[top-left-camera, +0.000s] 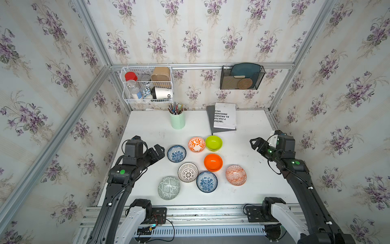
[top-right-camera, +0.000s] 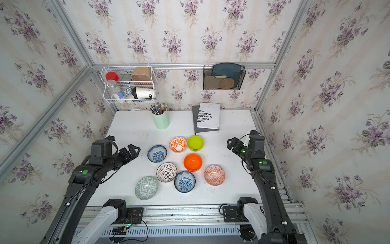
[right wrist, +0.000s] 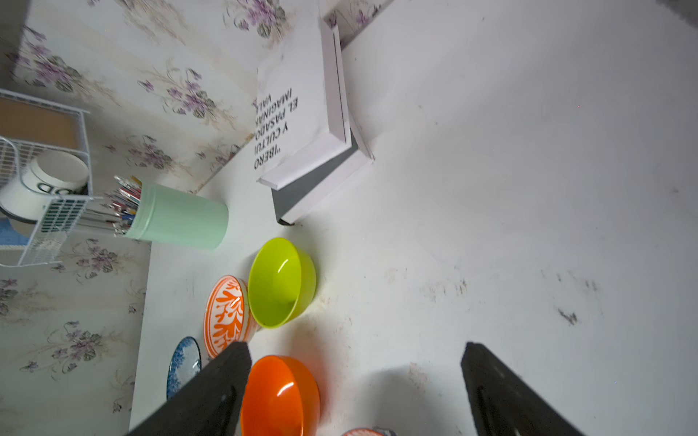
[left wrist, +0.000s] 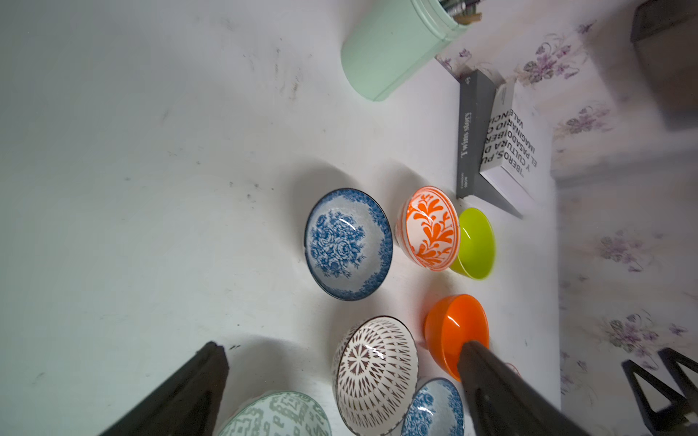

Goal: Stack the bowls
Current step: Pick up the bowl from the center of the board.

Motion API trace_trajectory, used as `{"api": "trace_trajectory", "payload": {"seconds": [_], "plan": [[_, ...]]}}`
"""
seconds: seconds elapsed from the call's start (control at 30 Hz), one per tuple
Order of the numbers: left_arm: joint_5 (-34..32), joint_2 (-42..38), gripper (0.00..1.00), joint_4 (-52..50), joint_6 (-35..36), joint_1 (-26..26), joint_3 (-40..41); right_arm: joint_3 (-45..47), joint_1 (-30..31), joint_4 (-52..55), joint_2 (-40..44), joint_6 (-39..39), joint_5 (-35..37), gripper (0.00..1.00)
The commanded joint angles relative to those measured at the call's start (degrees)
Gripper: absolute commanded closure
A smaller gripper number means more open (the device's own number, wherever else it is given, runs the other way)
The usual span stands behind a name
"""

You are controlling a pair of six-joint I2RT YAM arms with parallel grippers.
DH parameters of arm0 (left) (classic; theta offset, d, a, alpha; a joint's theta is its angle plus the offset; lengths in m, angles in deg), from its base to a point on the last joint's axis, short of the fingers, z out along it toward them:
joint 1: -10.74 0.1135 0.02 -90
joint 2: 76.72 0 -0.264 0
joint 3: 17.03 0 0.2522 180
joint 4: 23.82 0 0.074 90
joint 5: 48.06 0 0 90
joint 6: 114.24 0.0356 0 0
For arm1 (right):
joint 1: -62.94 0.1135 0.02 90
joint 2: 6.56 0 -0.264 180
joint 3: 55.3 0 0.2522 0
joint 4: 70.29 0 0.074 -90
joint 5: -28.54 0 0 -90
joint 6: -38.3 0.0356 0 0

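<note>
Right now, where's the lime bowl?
In both top views, the lime bowl is the back-right one, beside the orange-white leaf bowl, near the books.

A lab cell dressed as a home corner: violet-flowered wallpaper (top-left-camera: 190,31) on aluminium framing (top-left-camera: 200,66), a white desk (top-left-camera: 147,131), a wire basket (top-left-camera: 135,99) of jars at 11 o'clock, books (top-left-camera: 224,116) at 1 o'clock, two robot arms (top-left-camera: 118,190) bolted at 6 o'clock

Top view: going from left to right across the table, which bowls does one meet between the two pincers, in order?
In order: left pincer, grey-green patterned bowl, far blue-floral bowl, black-white radial bowl, orange-white leaf bowl, near blue-floral bowl, salmon geometric bowl, right pincer. Omitted: plain orange bowl and lime bowl, almost in line.
</note>
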Motion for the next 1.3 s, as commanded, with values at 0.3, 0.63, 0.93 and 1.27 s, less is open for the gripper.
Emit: {"api": "trace_trajectory", "payload": {"seconds": [0.3,0.63,0.93,1.27], "plan": [[-11.33,-0.79,0.01,18.41,2.06,-20.52,5.74,2.64,21.66,6.58,-8.24,8.87,11.79,0.14],[-9.84,6.1,0.01,26.31,4.39,-21.09,5.27,4.1,23.26,8.33,-7.72,13.58,17.76,0.13],[-6.47,11.79,0.01,29.67,5.47,-21.09,4.91,10.18,23.29,6.2,-5.53,17.56,15.58,0.23],[-7.54,10.32,0.01,30.23,4.23,-21.09,6.42,15.55,23.49,6.52,-0.25,19.0,10.81,0.38]]}}
